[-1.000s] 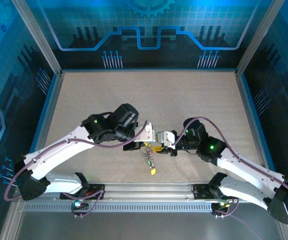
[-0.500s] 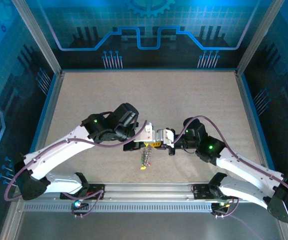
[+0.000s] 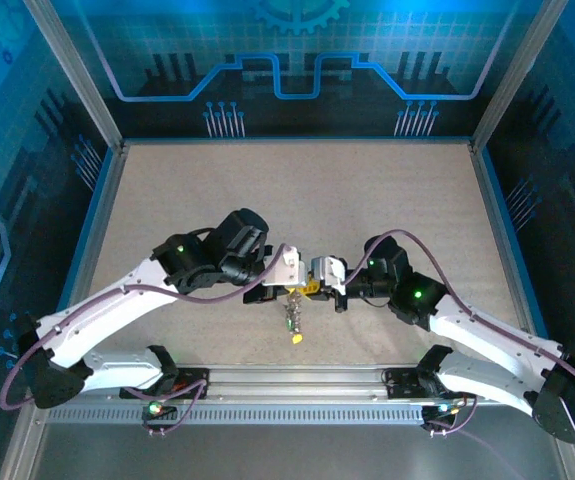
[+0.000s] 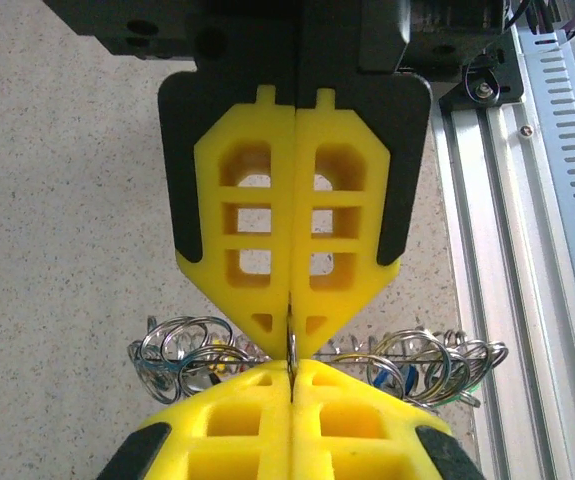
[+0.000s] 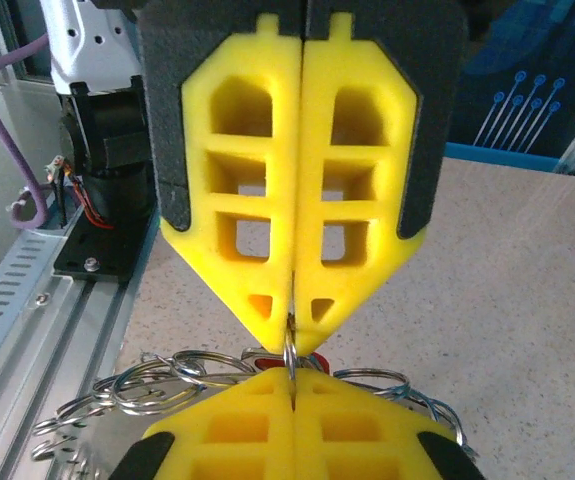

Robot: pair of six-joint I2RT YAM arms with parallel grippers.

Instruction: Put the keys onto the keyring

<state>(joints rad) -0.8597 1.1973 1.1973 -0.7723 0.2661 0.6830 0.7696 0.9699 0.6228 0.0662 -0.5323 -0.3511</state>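
Judged light, stiff and slippery, the keyring point(image 4: 292, 347) is pinched edge-on at mid-frame by both left fingers point(image 4: 242, 240) and right fingers point(image 5: 242, 205).

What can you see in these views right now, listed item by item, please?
keyring: one, grey metal, seen edge-on, pinched between the two pairs of fingertips.
keys: number unclear, yellow and red heads visible, bunched just beneath the keyring.
small split rings: many, silver, clustered in that bunch.
table: one, speckled beige.
rail: one, silver, along the table's near edge.
back wall: one, blue printed panel, behind the table.
left gripper: yellow fingers, shut on the keyring.
right gripper: yellow fingers, shut on the keyring, tip to tip with the left.
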